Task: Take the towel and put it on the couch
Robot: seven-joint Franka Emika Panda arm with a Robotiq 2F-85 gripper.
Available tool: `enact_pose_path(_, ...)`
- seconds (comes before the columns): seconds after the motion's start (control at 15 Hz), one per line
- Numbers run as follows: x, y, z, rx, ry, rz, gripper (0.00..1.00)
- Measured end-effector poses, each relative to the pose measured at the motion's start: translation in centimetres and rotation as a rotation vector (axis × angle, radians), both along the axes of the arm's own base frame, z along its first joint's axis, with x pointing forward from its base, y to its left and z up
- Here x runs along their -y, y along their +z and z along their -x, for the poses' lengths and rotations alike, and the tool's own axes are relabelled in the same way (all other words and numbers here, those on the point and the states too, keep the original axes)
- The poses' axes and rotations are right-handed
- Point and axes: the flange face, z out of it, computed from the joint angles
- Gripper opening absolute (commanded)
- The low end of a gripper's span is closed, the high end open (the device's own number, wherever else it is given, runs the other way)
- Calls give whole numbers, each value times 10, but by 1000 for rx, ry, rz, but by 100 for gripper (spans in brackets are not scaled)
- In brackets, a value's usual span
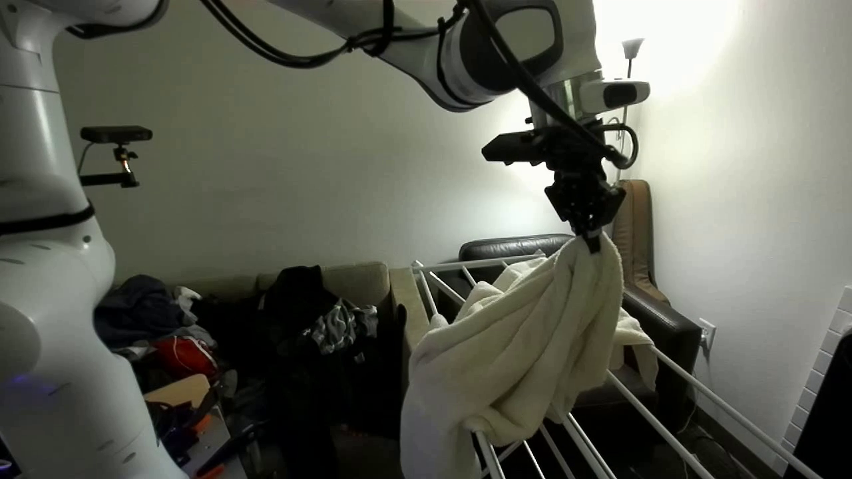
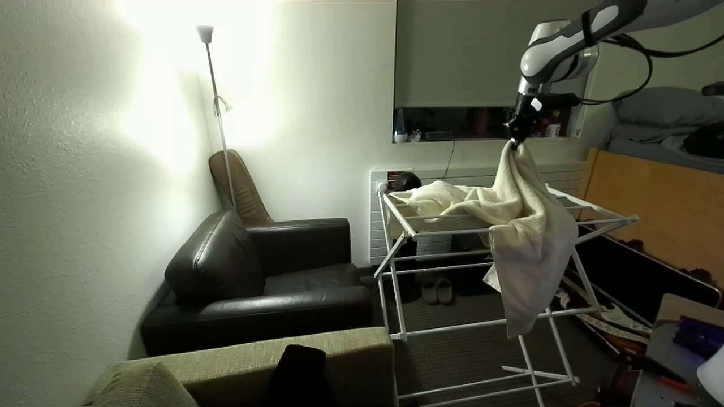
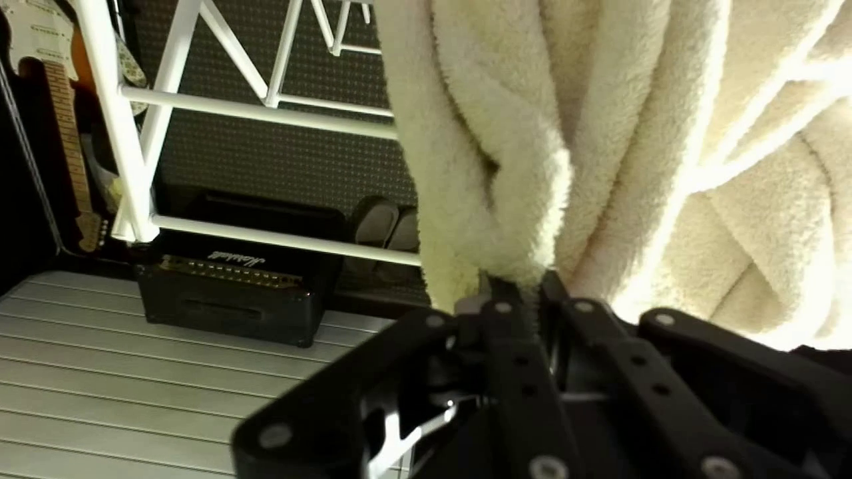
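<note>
my gripper [image 1: 592,242]: I'm clamped on a pinch of towel [image 2: 534,254] | towel: draped over white drying rack [image 2: 447,232], peaked up to me | long axis: hanging part near vertical, free end pointing down; remainder crumpled across rack top

I'm in a home; a fabric couch [image 2: 249,356] tells me so; so do armchair [image 2: 271,311], floor lamp [image 2: 218,108] and drying rack [image 2: 399,216].

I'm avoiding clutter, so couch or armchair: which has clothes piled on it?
The greenish fabric couch, heaped with clothes; the armchair is dark and leathery.
</note>
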Motion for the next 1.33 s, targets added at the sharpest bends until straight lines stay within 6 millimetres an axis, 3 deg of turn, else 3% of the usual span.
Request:
enact_pose_path(0.07, -2, -5, 1, -10, 9, -6, 24)
enact_pose_path(0.13, -4, -11, 2, -20, 13, -10, 35)
enact_pose_path(0.47, -6, -43, 9, -88, 51, -30, 65)
enact_pose_path(0.8, -5, -61, 27, -164, 78, -54, 98)
enact_pose_path(1.07, -6, -64, 46, -260, 76, -74, 100)
enact_pose_path(1.33, -13, -51, 59, -311, 74, -69, 100)
